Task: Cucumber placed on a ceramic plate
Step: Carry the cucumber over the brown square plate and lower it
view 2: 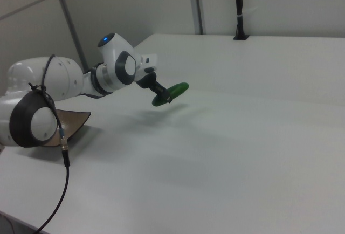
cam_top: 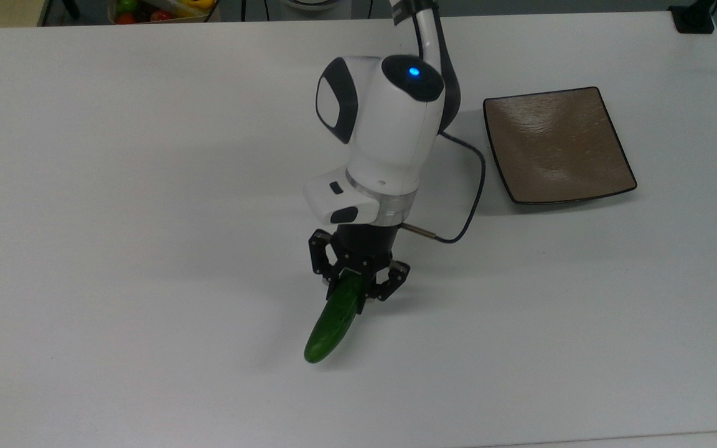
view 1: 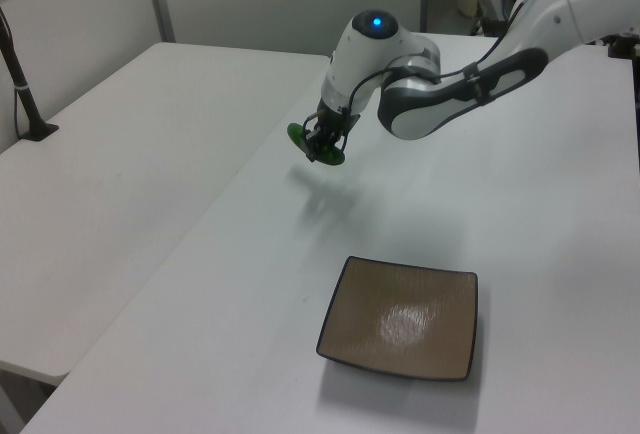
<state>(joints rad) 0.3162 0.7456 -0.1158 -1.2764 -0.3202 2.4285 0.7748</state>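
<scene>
Jaws [cam_top: 353, 287]: closed together on the cucumber [cam_top: 332, 320], gripping near one end — the free end stuck out toward the top view's bottom.
Cucumber: hung clear of the bench [cam_top: 116, 186]; in the left view [view 1: 315, 144] its shadow lay apart from it on the surface, and in the right view [view 2: 171, 93] it was held aloft, tilted.
Ceramic plate [cam_top: 556, 144]: lay bare and flat on the bench at the top view's right, well apart from the cucumber.
Cable [cam_top: 467, 205]: looped from the wrist — between arm and plate.

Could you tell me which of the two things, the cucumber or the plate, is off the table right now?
The cucumber: the gripper holds it in the air, its shadow apart on the table. The plate rests flat, empty.
</scene>
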